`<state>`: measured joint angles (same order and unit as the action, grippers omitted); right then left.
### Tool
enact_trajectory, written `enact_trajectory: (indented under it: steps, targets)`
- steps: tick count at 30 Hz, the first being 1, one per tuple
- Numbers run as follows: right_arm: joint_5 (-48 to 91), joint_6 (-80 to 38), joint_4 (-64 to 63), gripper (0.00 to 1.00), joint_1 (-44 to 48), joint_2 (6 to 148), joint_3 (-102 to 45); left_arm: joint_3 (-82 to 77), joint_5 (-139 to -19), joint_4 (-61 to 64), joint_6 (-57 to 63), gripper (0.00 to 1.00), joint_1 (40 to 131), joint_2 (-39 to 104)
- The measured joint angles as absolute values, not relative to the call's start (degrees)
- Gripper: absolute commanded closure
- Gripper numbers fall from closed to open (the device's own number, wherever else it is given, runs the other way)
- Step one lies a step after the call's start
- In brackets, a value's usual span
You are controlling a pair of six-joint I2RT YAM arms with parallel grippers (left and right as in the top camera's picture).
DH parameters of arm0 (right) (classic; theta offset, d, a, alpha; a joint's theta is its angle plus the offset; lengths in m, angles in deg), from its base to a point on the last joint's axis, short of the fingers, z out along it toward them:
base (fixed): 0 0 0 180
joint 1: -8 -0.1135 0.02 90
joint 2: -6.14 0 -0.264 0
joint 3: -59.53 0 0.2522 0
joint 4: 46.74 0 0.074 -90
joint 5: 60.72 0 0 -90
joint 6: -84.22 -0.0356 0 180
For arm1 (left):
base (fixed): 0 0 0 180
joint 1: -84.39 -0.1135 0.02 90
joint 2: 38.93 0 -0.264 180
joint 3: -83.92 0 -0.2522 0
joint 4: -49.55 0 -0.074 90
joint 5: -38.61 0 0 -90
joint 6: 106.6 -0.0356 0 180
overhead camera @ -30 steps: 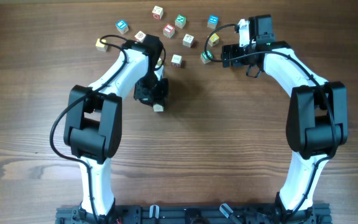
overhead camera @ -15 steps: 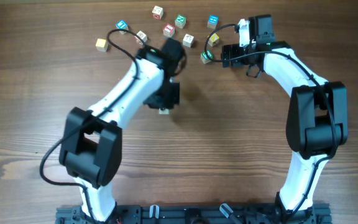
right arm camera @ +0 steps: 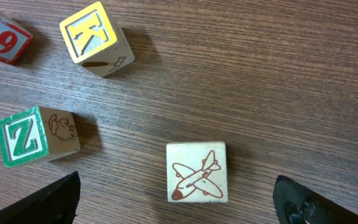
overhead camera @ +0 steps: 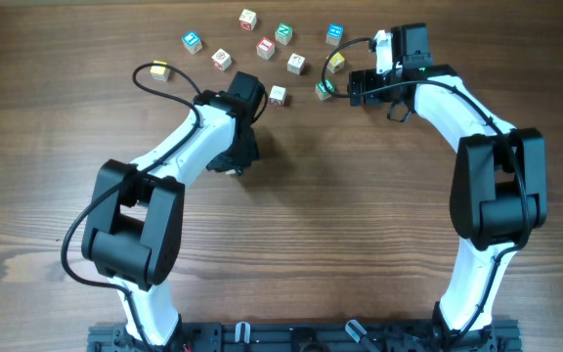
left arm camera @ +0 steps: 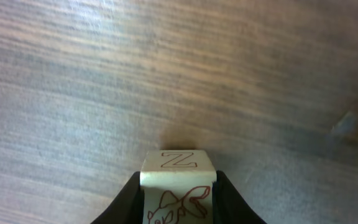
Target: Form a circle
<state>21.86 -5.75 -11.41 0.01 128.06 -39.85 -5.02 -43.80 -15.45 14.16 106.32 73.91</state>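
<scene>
Looking down from overhead, you see eleven small wooden cubes (overhead camera: 278, 94) scattered loose along the far middle of the table (overhead camera: 360, 244); they form no ring. By face colour you can count two blue, two yellow, two green, one red and four pale cream.

Your left gripper (left arm camera: 178, 200) is clamped on a twelfth, a cream cube (left arm camera: 179, 163). It has an outlined Z on its upper face and a red-line animal drawing on the side toward the camera, and the two dark fingers press its left and right sides. It sits over bare wood, near of the scatter and left of centre; you cannot tell whether it touches the table, and the arm hides it from overhead.

Your right gripper (right arm camera: 178, 213) stands spread wide with nothing between its fingers, at the right end of the scatter. Its wrist camera shows four cubes:
- a green Z cube (right arm camera: 22, 138) with a white letter, at the left
- a yellow K cube (right arm camera: 92, 37), far of it
- a red 9 cube (right arm camera: 2, 40), in the far left corner
- an airplane cube (right arm camera: 196, 172), cream with a red-line plane, apart from the others and between the spread fingers' line and the K
</scene>
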Motion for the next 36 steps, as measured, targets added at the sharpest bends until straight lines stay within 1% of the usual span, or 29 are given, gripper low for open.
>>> enact_trajectory:
  steps: [2,9,16,19,20,22,23,25,29,32,36]
  targets:
    - [21.86,-5.75,-11.43,0.00,0.01,128.06,-39.85,-5.02,-43.93,-13.62,12.32,0.88,106.49,73.91]
    - [21.86,-5.77,-11.41,0.00,0.01,128.06,-39.85,-5.02,-43.67,-12.66,6.93,0.87,106.97,73.91]
    - [21.86,-5.75,-11.41,0.00,0.01,128.06,-39.85,-5.02,-43.67,-11.43,5.92,0.87,107.00,73.91]
    - [21.86,-5.75,-11.43,0.00,0.01,128.06,-39.85,-5.07,-43.67,-10.56,5.92,0.85,107.00,73.91]
    - [21.86,-5.75,-11.43,0.00,0.01,128.06,-39.85,-5.09,-43.67,-10.43,5.92,0.82,107.00,73.91]
    - [21.86,-5.75,-11.43,0.00,0.01,128.06,-39.85,-5.09,-43.67,-10.43,5.92,0.81,107.00,73.91]
    - [21.86,-5.75,-11.41,0.00,0.01,128.06,-39.85,-5.09,-43.67,-10.49,5.92,0.78,107.00,73.91]
    - [21.86,-5.75,-11.43,0.00,0.01,128.06,-39.85,-5.09,-43.67,-10.71,5.79,0.63,107.00,73.91]
    - [21.86,-5.75,-11.43,0.00,0.01,128.06,-39.85,-5.11,-43.49,-10.86,5.18,0.55,107.00,73.91]
    - [21.86,-5.75,-11.43,0.00,0.01,128.06,-39.85,-5.11,-43.47,-10.84,5.09,0.53,107.00,73.91]
    - [21.86,-5.75,-11.43,0.00,0.01,128.06,-39.85,-5.11,-43.47,-10.84,5.11,0.46,107.00,73.91]
